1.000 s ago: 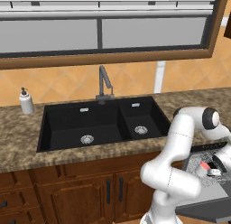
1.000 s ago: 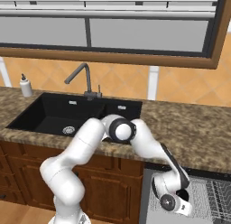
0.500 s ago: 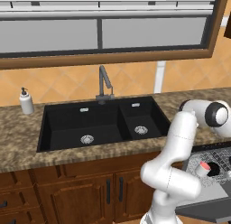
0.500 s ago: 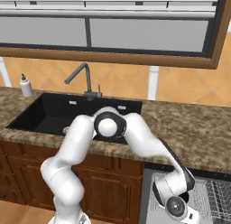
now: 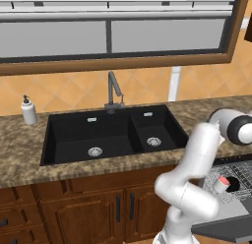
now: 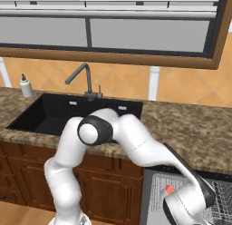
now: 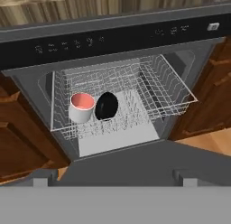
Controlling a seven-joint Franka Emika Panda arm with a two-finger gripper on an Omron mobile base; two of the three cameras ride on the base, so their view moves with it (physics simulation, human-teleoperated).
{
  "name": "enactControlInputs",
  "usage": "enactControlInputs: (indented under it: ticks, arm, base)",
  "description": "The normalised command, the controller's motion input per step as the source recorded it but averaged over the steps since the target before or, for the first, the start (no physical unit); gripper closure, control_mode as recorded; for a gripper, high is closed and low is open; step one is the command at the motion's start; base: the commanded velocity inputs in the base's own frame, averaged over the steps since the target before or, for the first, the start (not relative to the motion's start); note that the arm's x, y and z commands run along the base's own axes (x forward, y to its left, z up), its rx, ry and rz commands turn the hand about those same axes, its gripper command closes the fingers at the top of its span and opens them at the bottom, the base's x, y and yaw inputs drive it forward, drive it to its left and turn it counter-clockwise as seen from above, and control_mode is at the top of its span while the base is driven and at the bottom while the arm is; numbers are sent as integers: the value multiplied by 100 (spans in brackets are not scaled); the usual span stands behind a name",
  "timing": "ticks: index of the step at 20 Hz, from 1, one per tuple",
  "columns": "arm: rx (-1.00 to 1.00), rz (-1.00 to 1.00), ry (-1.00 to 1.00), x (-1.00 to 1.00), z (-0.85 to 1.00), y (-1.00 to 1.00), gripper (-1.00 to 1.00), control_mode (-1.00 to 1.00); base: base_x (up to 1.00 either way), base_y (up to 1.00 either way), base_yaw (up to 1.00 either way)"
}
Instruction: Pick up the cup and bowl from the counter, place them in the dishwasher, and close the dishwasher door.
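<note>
In the hand view the dishwasher (image 7: 122,83) stands open, its wire rack (image 7: 122,99) pulled out over the lowered dishwasher door (image 7: 149,166). The cup (image 7: 81,107) sits in the rack at about 10 o'clock from the picture's middle, its red-pink inside turned towards the camera. Touching it, at its 3 o'clock, a black bowl (image 7: 107,105) stands on edge among the wires. Both lie well apart from the fingers, up the picture at roughly 11 o'clock from the bottom edge, where the finger tips can be made out wide apart, so I can tell that the fingers are released. Nothing is seen held between them.

The arm rises from its base, bends at a dark elbow joint above the tabletop (image 5: 29,154) edge, then slopes down to the hand, low in front of the dishwasher. In the right base view the hand sits at 5 o'clock, over the rack (image 6: 217,197), with the cup (image 6: 169,190) just beside it. In the left base view the cup (image 5: 222,182) shows at 4 o'clock, in the rack behind the forearm.

The black sink (image 5: 110,135) and a soap bottle (image 5: 28,110) sit on the tabletop.
</note>
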Motion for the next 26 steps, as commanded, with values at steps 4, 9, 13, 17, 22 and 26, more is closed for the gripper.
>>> enactControlInputs:
  ticks: [4, 9, 13, 17, 22, 26]
  arm:
    - [5, 19, -43, -100, 12, -4, -100, -100]
    - [0, 21, -41, -100, -5, 0, -100, -100]
    - [0, 15, -50, -100, -59, -6, -100, -100]
    - [-1, 9, -46, -100, -100, 0, -100, -100]
    - [4, 14, -23, -70, -100, -39, -100, -100]
    - [23, 12, -15, 2, -100, -56, -100, -100]
  base:
    - [0, 0, 0]
    - [0, 0, 0]
    - [0, 0, 0]
    - [0, 0, 0]
    - [0, 0, 0]
    - [0, 0, 0]
